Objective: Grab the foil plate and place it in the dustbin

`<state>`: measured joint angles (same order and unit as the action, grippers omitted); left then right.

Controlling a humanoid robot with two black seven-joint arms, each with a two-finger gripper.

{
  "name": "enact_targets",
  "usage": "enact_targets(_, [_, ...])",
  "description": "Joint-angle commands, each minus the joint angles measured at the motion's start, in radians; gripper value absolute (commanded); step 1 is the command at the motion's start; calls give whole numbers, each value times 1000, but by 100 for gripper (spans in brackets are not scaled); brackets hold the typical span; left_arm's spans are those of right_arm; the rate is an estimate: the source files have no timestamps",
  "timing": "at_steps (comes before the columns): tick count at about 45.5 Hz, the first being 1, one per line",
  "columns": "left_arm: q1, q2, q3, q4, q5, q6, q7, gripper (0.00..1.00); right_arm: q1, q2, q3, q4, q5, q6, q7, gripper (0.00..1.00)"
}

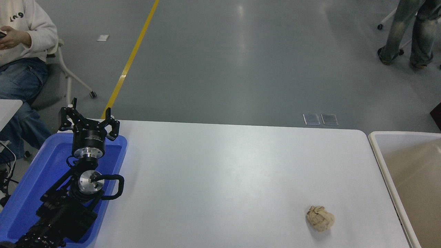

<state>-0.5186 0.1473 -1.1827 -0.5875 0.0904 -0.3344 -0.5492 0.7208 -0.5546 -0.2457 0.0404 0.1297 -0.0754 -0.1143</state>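
Observation:
The foil plate is out of view. The dustbin (380,151), beige inside with a cream-white rim, stands off the table's right end, cut off by the picture's edge. My left gripper (88,119) is parked at the lower left over a blue tray, its fingers spread open and empty. My right arm and gripper are out of view.
A blue plastic tray (27,193) lies at the table's left end under my left arm. A crumpled tan paper ball (320,217) sits near the front right of the white table (227,179). A seated person (20,51) is at the far left; another person's legs (406,31) stand at the far right.

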Motion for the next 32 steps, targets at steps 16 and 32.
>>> enact_targets(16, [0, 0, 0, 0, 0, 0, 0, 99, -254, 139, 106, -59, 5, 11, 91, 0])
enact_targets(32, [0, 0, 0, 0, 0, 0, 0, 99, -278, 170, 187, -62, 5, 2, 104, 71])
